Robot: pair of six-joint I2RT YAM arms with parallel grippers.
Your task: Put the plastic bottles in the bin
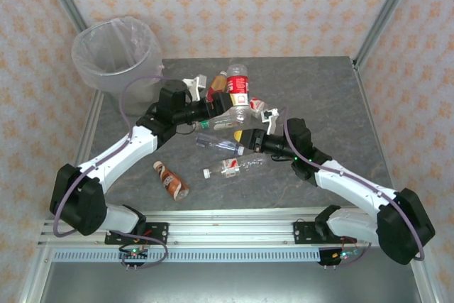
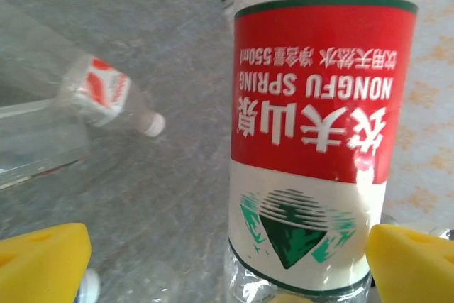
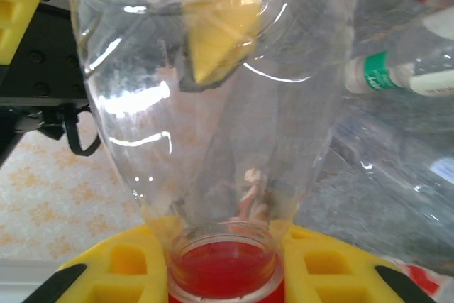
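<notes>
Red-capped bottle [image 3: 213, 140]: clear, thin-walled, held neck-first in the right gripper [image 3: 223, 274], whose jaws are closed against the cap.
Red-labelled bottle [image 2: 319, 104]: lies between the fingers of the left gripper [image 2: 230, 264]. Its jaws are wide apart and hold nothing, one pad just beside the bottle, the other well apart.
Loose bottles: brown-labelled bottle [image 1: 170, 179] and small clear bottle [image 1: 230, 167] lie on the worktop [image 1: 340, 104].
Bin [image 1: 106, 69]: far-left corner, mouth open.
Step in hand (judged): grasping. Centre the left jaws on the label, close gently because thin walls buckle, keep the arms apart, and release only well over the rim.
</notes>
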